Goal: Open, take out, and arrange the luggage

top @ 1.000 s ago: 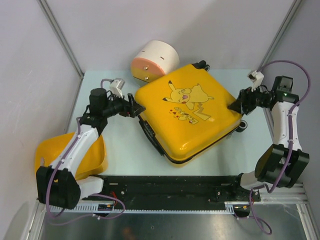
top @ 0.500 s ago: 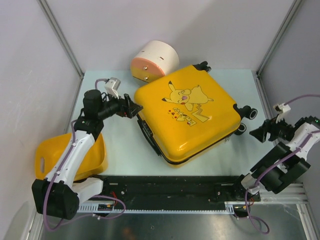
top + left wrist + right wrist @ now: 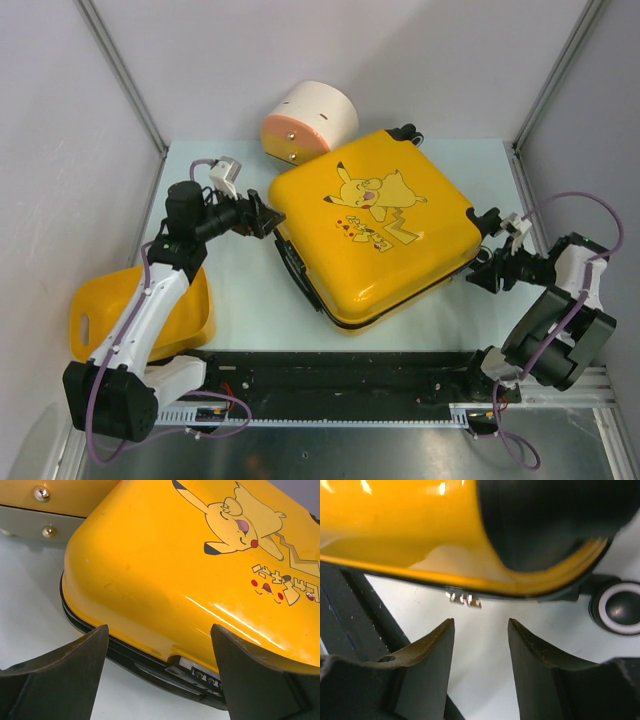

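Pale grey walls (image 3: 400, 50) enclose a light blue-green table (image 3: 250, 290); metal corner posts (image 3: 121, 72); even light.

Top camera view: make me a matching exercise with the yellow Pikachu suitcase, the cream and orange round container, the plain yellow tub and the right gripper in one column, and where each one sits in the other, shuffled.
Things
1. glossy yellow hard-shell Pikachu suitcase
2. cream-and-orange cylindrical container
3. plain yellow plastic tub
4. right gripper

Places
A. near-left edge of the table
B. low at the suitcase's right side
C. middle of the table, lying flat
D. far edge, behind the suitcase

Pairs: 1-C, 2-D, 3-A, 4-B
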